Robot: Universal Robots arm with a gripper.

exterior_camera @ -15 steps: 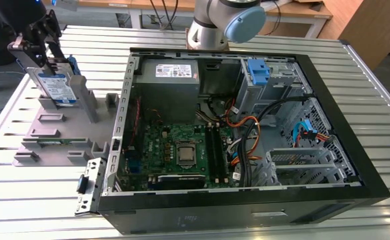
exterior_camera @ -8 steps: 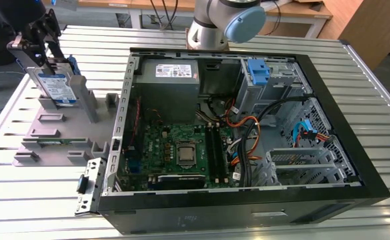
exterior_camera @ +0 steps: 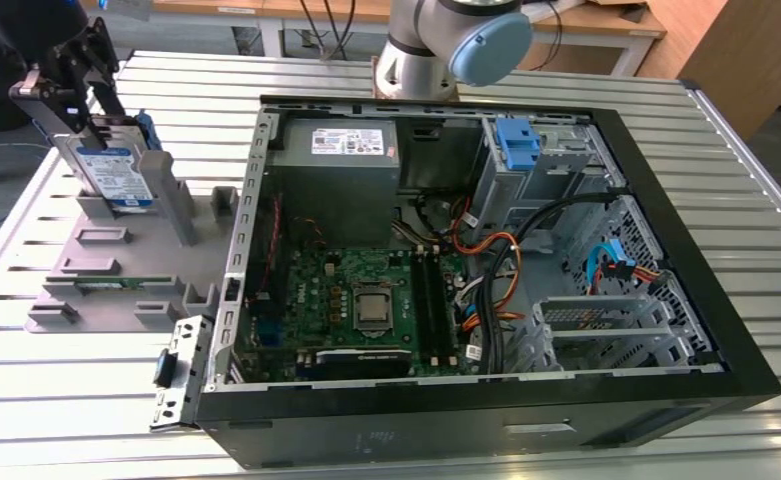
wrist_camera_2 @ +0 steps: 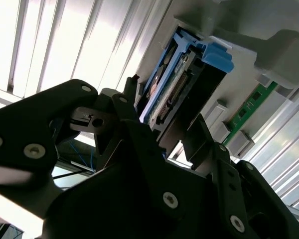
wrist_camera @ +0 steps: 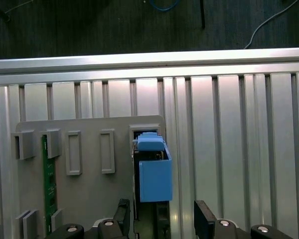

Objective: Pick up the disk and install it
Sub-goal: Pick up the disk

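Slatted table point(exterior_camera: 70, 440) | hand point(wrist_camera: 162, 214) spread astride upright disk point(exterior_camera: 113, 168) | open gap beside one edge

The disk point(wrist_camera: 152, 172) stands on edge in a slot of the grey holder point(wrist_camera: 89, 199), its blue plastic end facing the camera. The gripper point(wrist_camera: 163, 220) straddles it, its 2 black fingers point(wrist_camera: 204, 221) spread apart: one close beside the disk, the other with a clear gap. A green circuit strip point(wrist_camera: 49, 184) stands in another slot, with 2 raised rectangular frames point(wrist_camera: 73, 152) between it and the disk. The holder lies on a ribbed metal table point(wrist_camera: 229, 149) — past the table's edge is dark floor point(wrist_camera: 89, 25) with a blue cable point(wrist_camera: 162, 5).
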